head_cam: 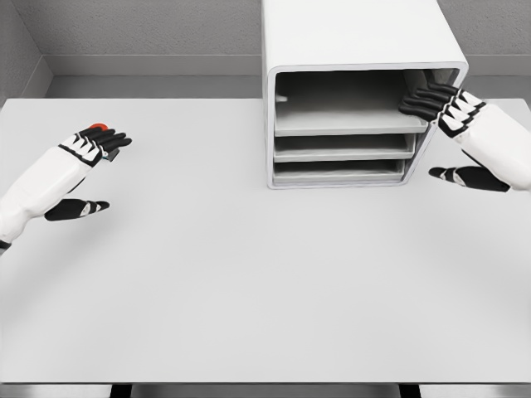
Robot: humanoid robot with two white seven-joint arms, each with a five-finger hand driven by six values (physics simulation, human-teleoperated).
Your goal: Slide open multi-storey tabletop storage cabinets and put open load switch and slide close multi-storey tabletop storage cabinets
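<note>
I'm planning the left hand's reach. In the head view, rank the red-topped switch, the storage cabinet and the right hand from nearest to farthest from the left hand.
1. Red-topped switch: right at the left hand's fingertips, far left.
2. Storage cabinet: across the table, right of centre.
3. Right hand: at the cabinet's right edge, farthest.

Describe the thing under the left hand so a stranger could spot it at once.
Start from the white storage cabinet at the table's back, then look far left. The left hand covers a small object there, likely the load switch. Its red top shows, the sole bright colour in this grey-white scene.
</note>
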